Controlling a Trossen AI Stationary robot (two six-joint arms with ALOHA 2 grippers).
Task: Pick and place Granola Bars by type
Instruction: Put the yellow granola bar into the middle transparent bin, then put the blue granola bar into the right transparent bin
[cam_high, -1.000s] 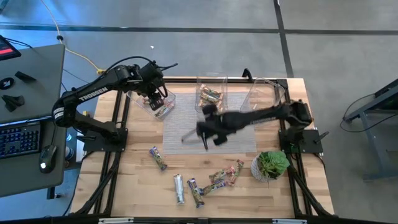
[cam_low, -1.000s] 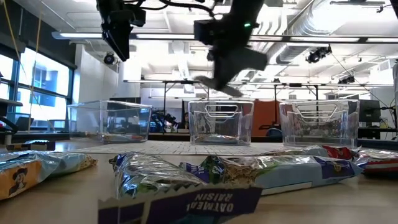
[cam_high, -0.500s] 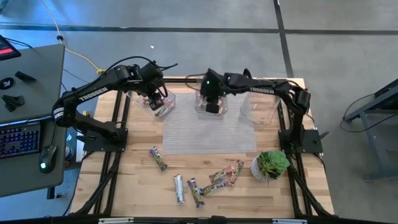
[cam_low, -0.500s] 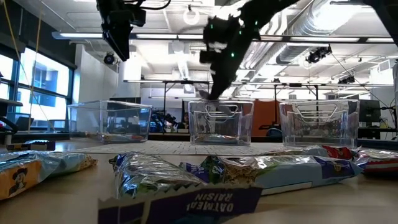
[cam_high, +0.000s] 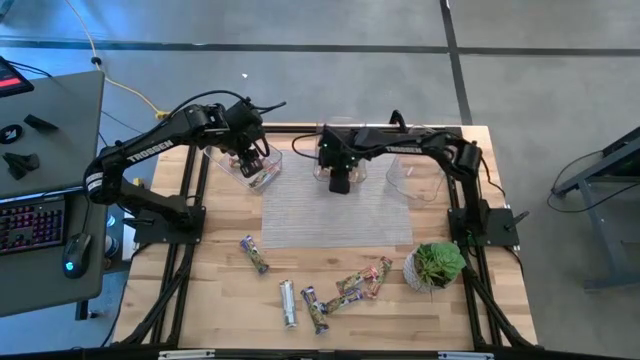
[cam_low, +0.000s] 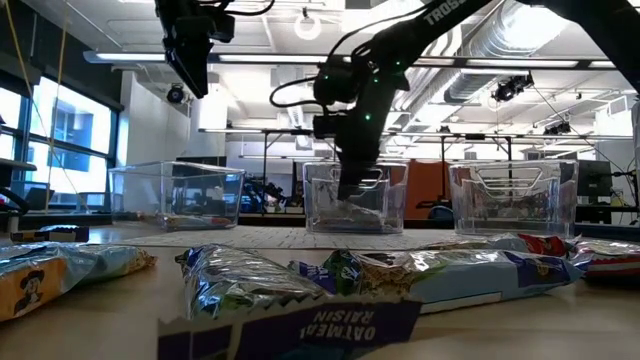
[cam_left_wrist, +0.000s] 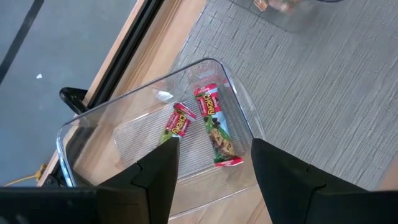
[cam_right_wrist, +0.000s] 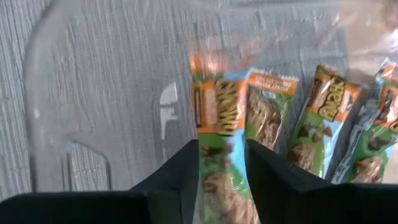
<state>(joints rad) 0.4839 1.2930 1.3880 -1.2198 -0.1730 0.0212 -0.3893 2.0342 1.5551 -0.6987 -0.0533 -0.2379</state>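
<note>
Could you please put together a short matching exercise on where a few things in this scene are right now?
Things:
1. right gripper
2. left gripper
3. potted plant
4. two red-ended bars

Places:
A. on the wooden table beside the right arm's base
B. lying in the left clear bin
C. over the middle clear bin, with a bar between its fingers
D. open, above the left clear bin

Pairs: 1-C, 2-D, 3-A, 4-B
</note>
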